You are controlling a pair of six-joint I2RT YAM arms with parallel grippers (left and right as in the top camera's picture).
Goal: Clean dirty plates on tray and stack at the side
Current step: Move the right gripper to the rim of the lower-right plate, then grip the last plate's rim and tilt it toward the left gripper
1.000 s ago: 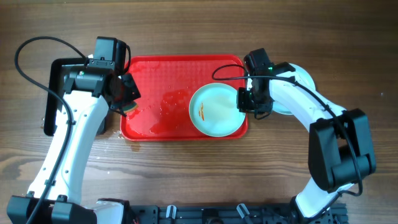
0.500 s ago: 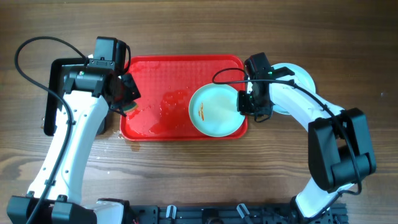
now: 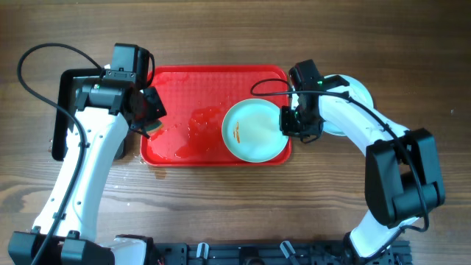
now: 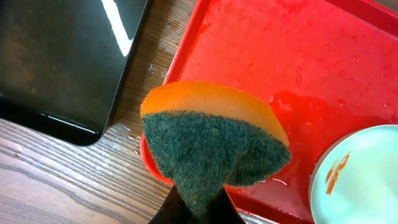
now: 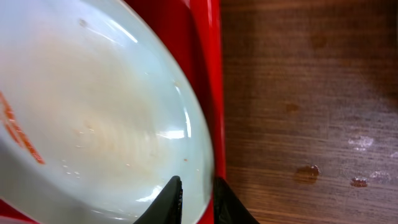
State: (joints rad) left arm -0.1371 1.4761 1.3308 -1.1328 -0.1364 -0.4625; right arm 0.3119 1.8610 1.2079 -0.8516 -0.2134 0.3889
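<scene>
One pale mint plate point(image 3: 254, 131) with an orange smear lies at the right end of the red tray point(image 3: 184, 85). My right gripper point(image 3: 288, 124) is shut on the plate's right rim, one finger inside and one outside, as the right wrist view shows: gripper point(image 5: 196, 200), plate point(image 5: 93, 106), tray rim point(image 5: 208, 56). My left gripper point(image 3: 151, 121) is shut on an orange-and-green sponge point(image 4: 211, 137) over the tray's left edge point(image 4: 186, 56), apart from the plate point(image 4: 364, 177). Another pale plate point(image 3: 358, 92) sits on the table right of the tray, partly hidden by the right arm.
A glossy black tray point(image 3: 68, 88) lies left of the red tray, also in the left wrist view point(image 4: 56, 56). The red tray's surface is wet with puddles point(image 3: 199, 125). Water drops mark the wooden table point(image 5: 308, 171) right of the tray.
The right gripper and the plate have shifted slightly left on the tray. The left arm and the sponge have not moved.
</scene>
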